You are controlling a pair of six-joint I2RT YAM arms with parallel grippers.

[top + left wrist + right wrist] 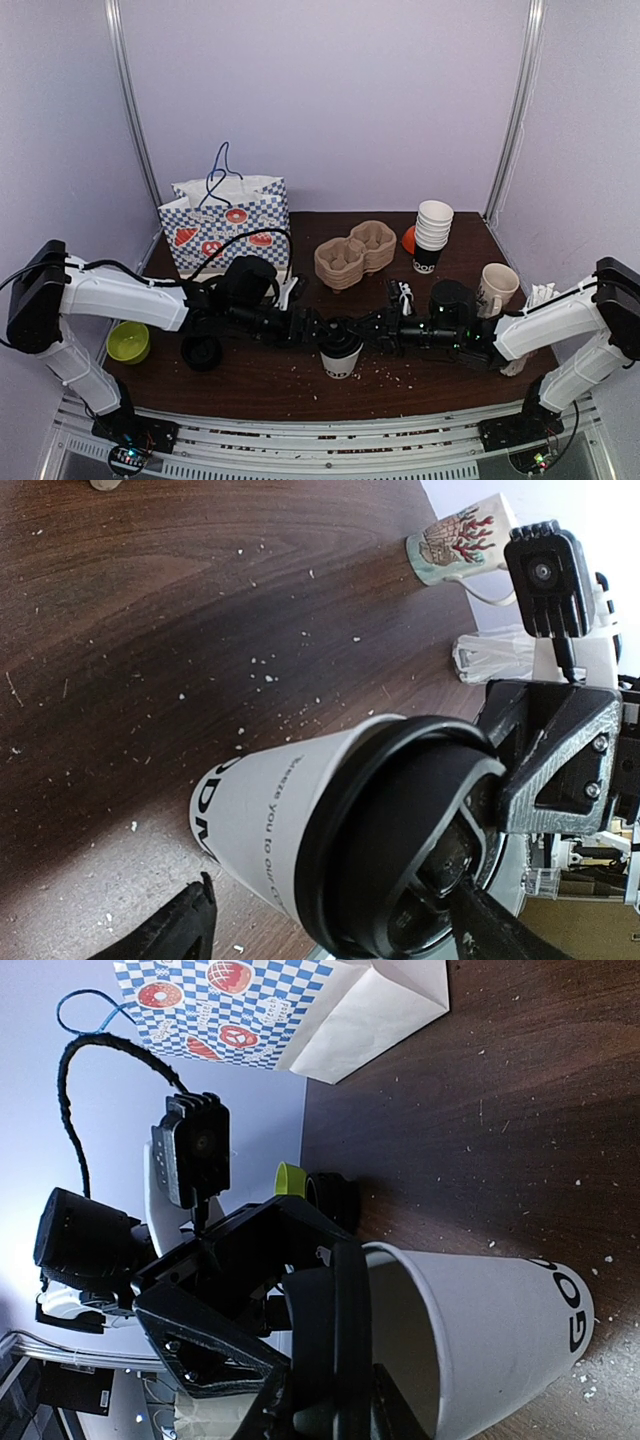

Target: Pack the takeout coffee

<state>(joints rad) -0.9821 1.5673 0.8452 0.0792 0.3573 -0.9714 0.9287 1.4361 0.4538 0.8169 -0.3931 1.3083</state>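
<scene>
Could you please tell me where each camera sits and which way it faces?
Top external: above and behind the robot, overlooking the dark wooden table; left arm and right arm show.
Left wrist: faces right across the white-and-black paper cup toward the cream ceramic mug; left gripper open around it.
Right wrist: faces left toward the blue checkered paper bag; right gripper pinches the black plastic lid.
Shared: both wrist views show cup and opposite gripper.
</scene>
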